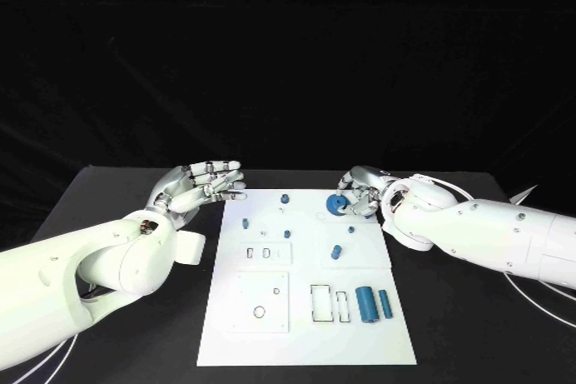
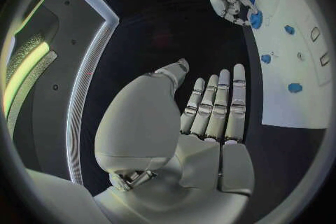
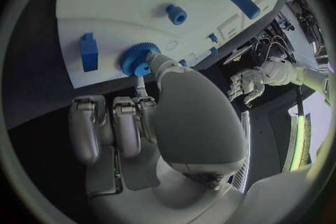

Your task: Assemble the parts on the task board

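One blue gear near the upper edge of the task board is being pinched by the right hand fingers. The left hand is hovering at the board's upper left with fingers apart, holding nothing. Next, I think, the gear is needing careful seating on its place.

Both arms are glossy white rounded shells with small dark screws. The left hand and right hand are silver, segmented metal. White cables loop beside the right wrist.

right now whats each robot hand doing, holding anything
Left robot hand: open, fingers straight, holding nothing, beside the task board.
Right robot hand: fingertips pinch the blue gear on the board.
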Controlling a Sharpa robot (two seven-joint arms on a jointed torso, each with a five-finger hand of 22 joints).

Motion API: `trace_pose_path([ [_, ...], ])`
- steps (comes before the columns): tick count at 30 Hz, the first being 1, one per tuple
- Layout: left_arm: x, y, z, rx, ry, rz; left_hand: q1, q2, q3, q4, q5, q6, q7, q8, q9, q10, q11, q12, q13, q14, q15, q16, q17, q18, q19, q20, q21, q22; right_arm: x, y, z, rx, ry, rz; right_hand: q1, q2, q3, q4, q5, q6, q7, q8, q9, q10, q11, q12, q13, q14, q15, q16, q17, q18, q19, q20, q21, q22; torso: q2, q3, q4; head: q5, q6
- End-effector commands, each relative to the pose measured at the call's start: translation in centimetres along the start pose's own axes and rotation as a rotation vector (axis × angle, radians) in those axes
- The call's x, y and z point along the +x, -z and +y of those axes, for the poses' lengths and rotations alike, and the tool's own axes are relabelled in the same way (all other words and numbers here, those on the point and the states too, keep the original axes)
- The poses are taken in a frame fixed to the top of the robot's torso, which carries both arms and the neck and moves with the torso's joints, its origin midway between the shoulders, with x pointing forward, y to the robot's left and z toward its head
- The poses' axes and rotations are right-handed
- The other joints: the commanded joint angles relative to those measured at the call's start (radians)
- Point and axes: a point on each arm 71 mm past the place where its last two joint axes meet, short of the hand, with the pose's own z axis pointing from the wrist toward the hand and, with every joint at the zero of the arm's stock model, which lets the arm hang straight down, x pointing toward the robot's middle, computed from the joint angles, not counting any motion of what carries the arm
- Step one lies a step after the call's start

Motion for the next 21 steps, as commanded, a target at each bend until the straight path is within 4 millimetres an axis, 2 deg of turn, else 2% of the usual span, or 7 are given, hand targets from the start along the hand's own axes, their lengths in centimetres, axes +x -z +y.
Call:
trace_pose_path([
  [1,0.2,0.0,-0.1,0.008,0.006,0.020,-0.006,0.003,-0.002,-0.005,-0.005,-0.004,0.071,-0.005,-0.001,-0.002,0.001,-0.005,0.001,-0.009,0.001,-0.003,0.001,0.007,-0.009,0.001,0.005,0.001,-0.2,0.2,0.3,-0.024,0.016,-0.054,-0.024,0.008,0.015,0.002,0.001,0.016,-0.005,0.008,0.003,0.062,-0.007,0.008,0.217,0.104,-0.003,0.006,0.263,-0.014,0.069,-0.001,0.009,0.212,-0.001,0.0004,-0.0005,0.000,0.003],
  [8,0.2,-0.1,-0.1,0.008,0.005,0.018,-0.006,0.003,-0.002,-0.005,-0.005,-0.004,0.071,-0.005,-0.001,-0.002,0.001,-0.005,0.001,-0.009,0.001,-0.003,0.001,0.007,-0.009,0.001,0.005,0.001,-0.7,0.7,1.0,-0.047,0.005,-0.121,-0.037,0.005,0.033,-0.002,0.020,0.025,-0.010,0.009,0.002,0.068,-0.012,0.013,0.223,0.104,-0.008,0.006,0.263,-0.016,0.074,-0.006,0.016,0.220,-0.001,0.0005,-0.0014,0.000,0.010],
  [14,0.1,-0.1,-0.1,0.007,0.004,0.017,-0.005,0.003,-0.001,-0.006,-0.005,-0.004,0.072,-0.005,-0.001,-0.003,0.001,-0.005,0.001,-0.009,0.001,-0.003,0.001,0.007,-0.010,0.001,0.005,0.002,-0.9,1.2,3.7,-0.121,0.018,-0.152,-0.041,0.002,0.036,-0.003,0.024,0.026,-0.010,0.009,0.002,0.069,-0.013,0.015,0.225,0.104,-0.009,0.006,0.263,-0.018,0.078,-0.006,0.020,0.225,0.000,0.0014,-0.0026,-0.001,0.013],
  [21,0.2,-0.2,0.0,0.007,0.006,0.019,-0.005,0.003,-0.001,-0.006,-0.005,-0.004,0.072,-0.005,-0.001,-0.003,0.001,-0.005,0.001,-0.009,0.001,-0.003,0.001,0.007,-0.010,0.001,0.005,0.002,0.0,1.1,7.4,-0.207,0.045,-0.155,-0.043,0.001,0.038,-0.002,0.024,0.026,-0.011,0.008,0.002,0.068,-0.013,0.013,0.223,0.104,-0.009,0.006,0.263,-0.017,0.075,-0.007,0.018,0.222,0.000,0.0004,0.0017,-0.001,0.012],
])
